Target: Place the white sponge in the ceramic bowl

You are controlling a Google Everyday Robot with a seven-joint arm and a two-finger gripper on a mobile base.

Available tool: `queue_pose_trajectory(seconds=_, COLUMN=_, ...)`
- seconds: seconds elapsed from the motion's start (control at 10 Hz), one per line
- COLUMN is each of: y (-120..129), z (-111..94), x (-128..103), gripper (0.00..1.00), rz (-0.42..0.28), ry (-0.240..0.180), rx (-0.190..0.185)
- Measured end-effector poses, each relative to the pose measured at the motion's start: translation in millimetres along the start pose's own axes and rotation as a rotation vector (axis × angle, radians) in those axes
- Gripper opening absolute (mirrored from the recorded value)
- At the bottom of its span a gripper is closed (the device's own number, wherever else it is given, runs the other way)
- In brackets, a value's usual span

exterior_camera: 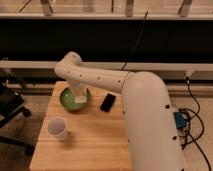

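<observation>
With gripper point(77, 91) over round green glazed ceramic bowl point(64, 101), small white rectangular sponge point(80, 100) just beneath jaws (grip state cannot be told), release low and centred.

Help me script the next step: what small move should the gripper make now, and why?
Probably ease straight down a little: the gripper is over the ceramic bowl, with the white sponge at its tip, already within the rim.
</observation>
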Motion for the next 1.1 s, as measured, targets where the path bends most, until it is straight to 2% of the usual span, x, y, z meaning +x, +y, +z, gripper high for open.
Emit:
queue_pose_trajectory(seconds=0.7, y=-14, z=25, x=29, gripper=0.00, rz=0.004, ry=0.013, rx=0.040)
queue_pose_trajectory(seconds=1.1, y=-25, z=42, x=34, gripper=0.00, rz=0.004, ry=-0.004, rx=0.060)
